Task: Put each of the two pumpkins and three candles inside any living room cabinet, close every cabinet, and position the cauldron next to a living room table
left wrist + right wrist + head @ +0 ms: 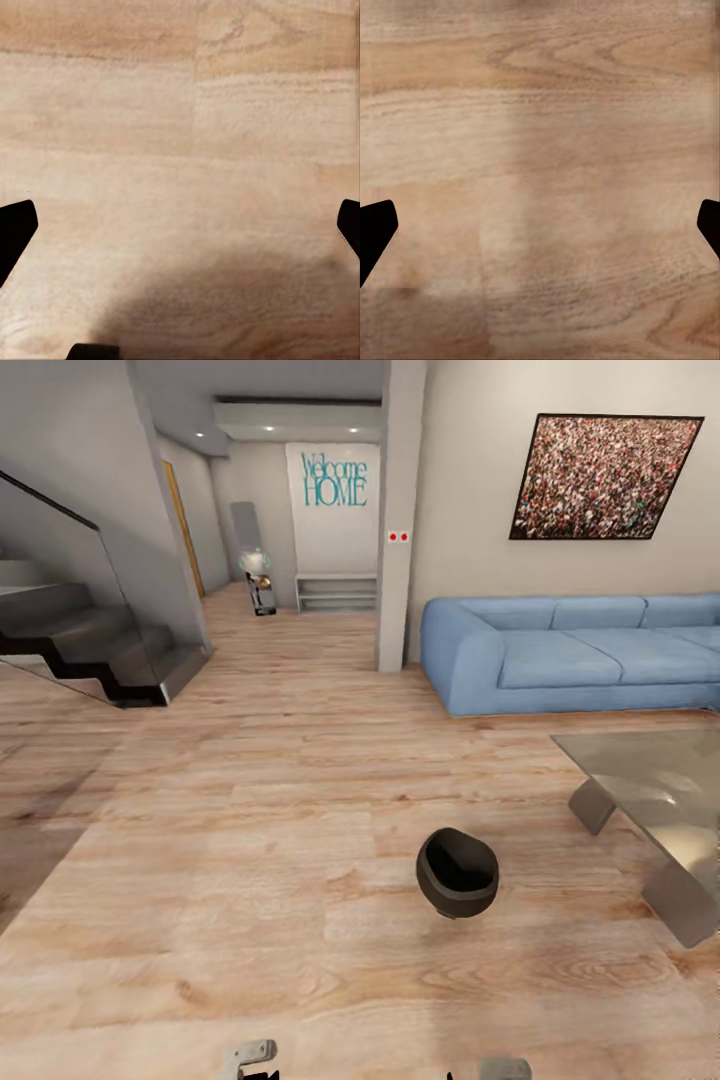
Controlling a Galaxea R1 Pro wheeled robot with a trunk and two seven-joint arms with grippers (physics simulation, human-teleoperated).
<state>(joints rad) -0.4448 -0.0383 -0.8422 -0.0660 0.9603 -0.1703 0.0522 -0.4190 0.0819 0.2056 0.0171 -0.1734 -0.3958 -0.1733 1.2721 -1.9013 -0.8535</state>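
The cauldron [457, 872] sits on bare floor [250, 840] in the lower middle of the head view, near the glass table [650, 780] at the right but apart from it, with the sofa [580, 650] behind. My worry is that rolling forward could clip it with the base and knock it away from the table, since it's low and straight ahead. Both arms hang tucked in, pointing down at the floor, and the left gripper [180, 225] and right gripper [540, 225] are both spread wide, holding nothing.
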